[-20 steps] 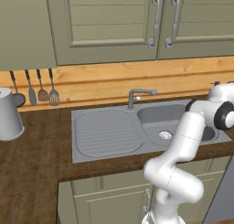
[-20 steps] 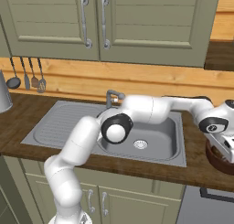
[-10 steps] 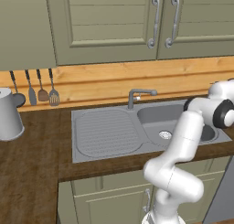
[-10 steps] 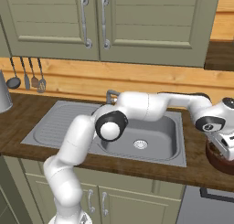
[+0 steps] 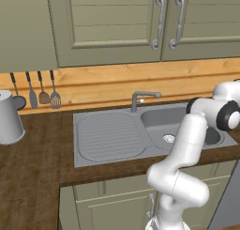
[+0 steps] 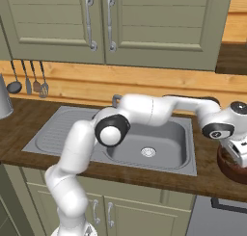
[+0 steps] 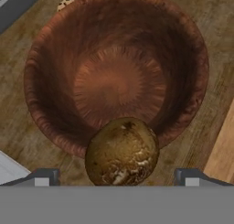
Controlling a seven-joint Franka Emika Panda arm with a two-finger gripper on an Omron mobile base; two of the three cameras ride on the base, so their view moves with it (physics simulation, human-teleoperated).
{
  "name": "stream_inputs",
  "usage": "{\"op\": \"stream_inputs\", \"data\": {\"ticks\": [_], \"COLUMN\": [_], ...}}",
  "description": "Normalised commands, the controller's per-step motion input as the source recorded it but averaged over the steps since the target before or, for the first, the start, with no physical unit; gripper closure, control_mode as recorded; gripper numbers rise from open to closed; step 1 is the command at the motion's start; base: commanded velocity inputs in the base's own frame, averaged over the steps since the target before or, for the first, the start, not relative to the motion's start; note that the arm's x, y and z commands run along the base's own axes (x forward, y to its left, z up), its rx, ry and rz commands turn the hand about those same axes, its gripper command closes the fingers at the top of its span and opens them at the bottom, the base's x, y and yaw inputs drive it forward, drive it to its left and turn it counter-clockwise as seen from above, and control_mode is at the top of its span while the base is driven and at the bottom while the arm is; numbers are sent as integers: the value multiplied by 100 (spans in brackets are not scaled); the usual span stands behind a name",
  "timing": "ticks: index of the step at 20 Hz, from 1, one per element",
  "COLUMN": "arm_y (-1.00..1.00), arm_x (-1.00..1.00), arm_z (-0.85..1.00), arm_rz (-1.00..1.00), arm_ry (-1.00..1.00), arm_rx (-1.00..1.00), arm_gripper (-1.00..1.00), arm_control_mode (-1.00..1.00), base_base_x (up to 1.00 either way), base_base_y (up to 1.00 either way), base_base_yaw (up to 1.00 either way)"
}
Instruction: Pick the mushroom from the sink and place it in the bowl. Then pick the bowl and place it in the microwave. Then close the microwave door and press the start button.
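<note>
1. In the hand view the hand (image 7: 117, 179) looks straight down into the bowl (image 7: 116, 72), its two dark fingertips (image 7: 43, 177) spread wide at either side of the mushroom (image 7: 122, 152), with clear gaps between tips and mushroom.
2. The mushroom lies between the spread tips, overlapping the near rim of the bowl in that view; whether it rests on the rim or hangs above it I cannot tell.
3. It is nearly round, so no long axis stands out; its mottled brown cap faces the camera, with a paler patch toward the bottom of the view.
4. The bowl stands upright on the dark wooden bench (image 7: 219, 49), mouth up.
5. In the right base view the arm stretches across the sink (image 6: 144, 148) to the hand (image 6: 240, 155), which is over the bowl (image 6: 231, 165) on the bench right of the basin.
6. In the left base view the faucet (image 5: 140, 98) stands behind the sink (image 5: 112, 135).
</note>
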Motion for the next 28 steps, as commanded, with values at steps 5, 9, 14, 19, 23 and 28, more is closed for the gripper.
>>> {"op": "stream_inputs", "data": {"ticks": [5, 9, 14, 19, 23, 28], "arm_y": [1, 15, 6, -1, -12, -20], "arm_x": [-1, 0, 25, 53, 60, 46], "arm_z": [0, 0, 0, -1, -1, 27], "arm_rz": [-7, -1, 0, 0, 0, 0], "arm_ry": [0, 0, 0, -1, -3, -3], "arm_rx": [-1, 0, 0, 0, 2, 1], "arm_gripper": [-100, -100, -100, -100, -100, -100], "arm_control_mode": [-100, -100, -100, -100, -100, -100], "base_base_x": [0, 0, 0, 0, 0, 0], "base_base_y": [0, 0, 0, 0, 0, 0], "base_base_yaw": [0, 0, 0, 0, 0, 0]}}
